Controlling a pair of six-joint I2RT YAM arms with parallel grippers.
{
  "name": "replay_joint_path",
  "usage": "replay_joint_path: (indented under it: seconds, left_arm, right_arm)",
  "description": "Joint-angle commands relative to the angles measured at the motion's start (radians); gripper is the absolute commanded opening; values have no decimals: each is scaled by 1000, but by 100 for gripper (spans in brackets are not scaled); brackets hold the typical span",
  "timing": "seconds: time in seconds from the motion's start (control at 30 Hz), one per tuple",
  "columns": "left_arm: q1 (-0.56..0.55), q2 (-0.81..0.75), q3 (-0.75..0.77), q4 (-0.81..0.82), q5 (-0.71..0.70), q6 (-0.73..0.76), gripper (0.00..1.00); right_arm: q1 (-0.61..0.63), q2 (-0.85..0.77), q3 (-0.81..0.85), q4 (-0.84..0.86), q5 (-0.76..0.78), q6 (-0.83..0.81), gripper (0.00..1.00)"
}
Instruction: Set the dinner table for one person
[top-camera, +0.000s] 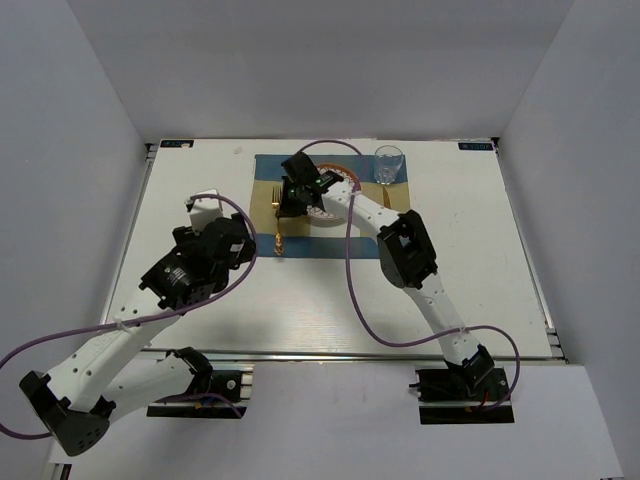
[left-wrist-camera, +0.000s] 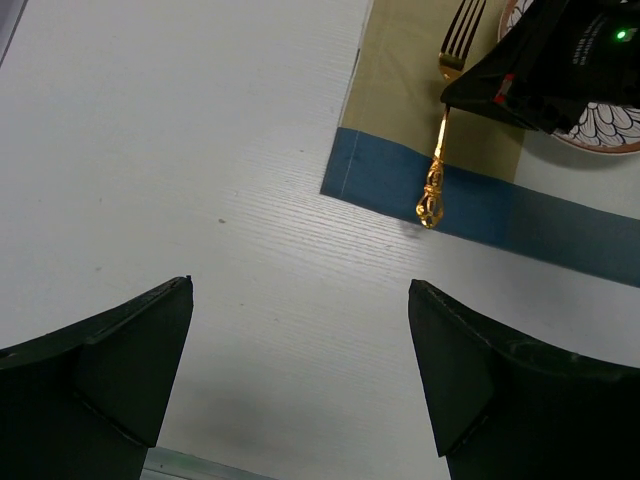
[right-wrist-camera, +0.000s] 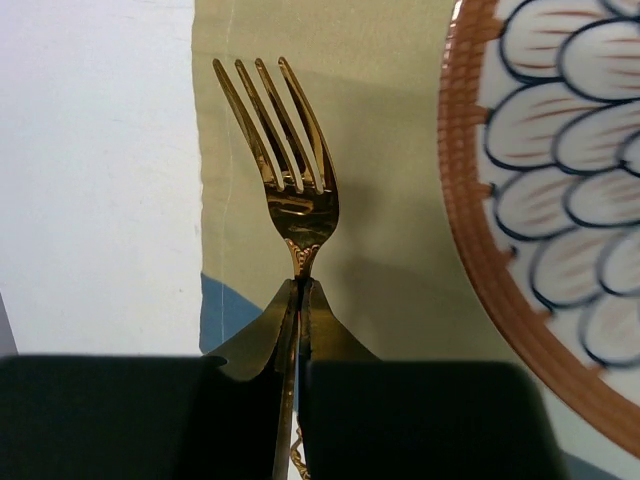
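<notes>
**Fork pinched on the placemat, other claw hanging wide open**

Top view: the dinner table (top-camera: 470, 260) is a big white rectangular top with faint board lines and a metal rail (top-camera: 350, 353) on the near edge. It fills the floor between the grey walls. The blue-and-beige placemat (top-camera: 320, 247) sits at its far middle, and there's loads of bare white left, right and nearer than the placemat. A glass (top-camera: 389, 165) stands at the placemat's far right corner.

Left wrist: the left gripper (left-wrist-camera: 300, 290) has its jaws spread wide with nothing in them, over bare white just off the placemat's near left corner.

Right wrist: the right gripper (right-wrist-camera: 298, 290) is clamped on the gold fork (right-wrist-camera: 290, 190) at the neck. The tines are over the placemat's beige strip, between its left edge and the patterned plate (right-wrist-camera: 540, 200).
</notes>
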Motion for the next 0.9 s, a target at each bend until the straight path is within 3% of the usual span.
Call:
replay_joint_path:
  seconds: [0.0, 0.87]
  left_arm:
    - [7, -34, -11, -4, -32, -17, 98]
    - [16, -66, -25, 33, 45, 17, 98]
  right_arm:
    - [16, 44, 79, 65, 6, 78, 0]
    - [10, 140, 142, 186, 10, 128, 0]
